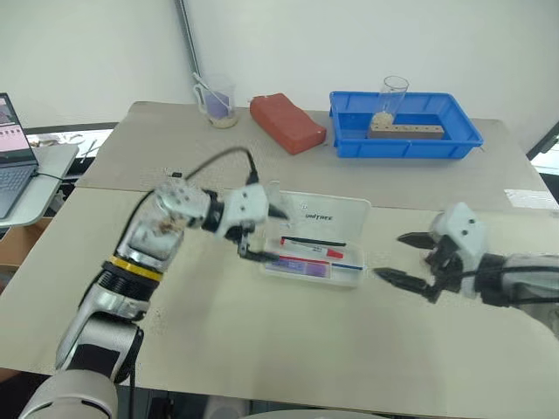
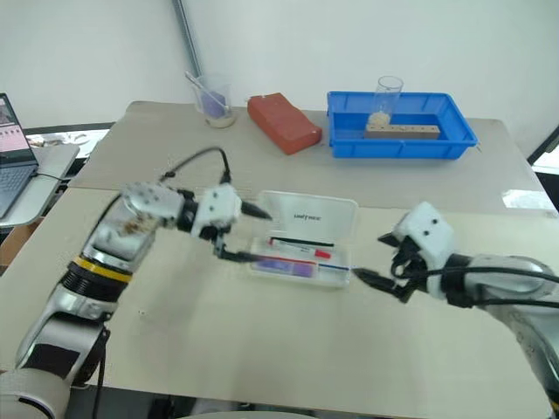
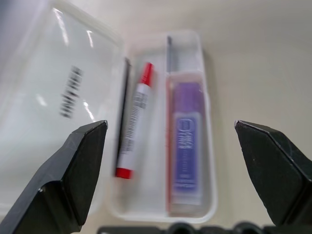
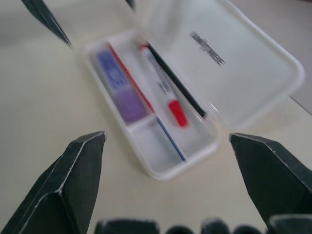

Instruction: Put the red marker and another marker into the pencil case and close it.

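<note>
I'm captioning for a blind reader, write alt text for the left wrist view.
An open translucent white plastic pencil case holds a slim red-capped white marker and a chunky purple labelled item side by side, its lid folded flat. Two black fingers of the left gripper stand wide apart, empty.

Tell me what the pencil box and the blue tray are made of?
The pencil case looks like thin, milky see-through plastic: its open lid shows glossy glare streaks and lets the table show through. The blue tray looks like hard, solid-coloured plastic with a smooth moulded rim, though that is only a guess from its look.
</note>
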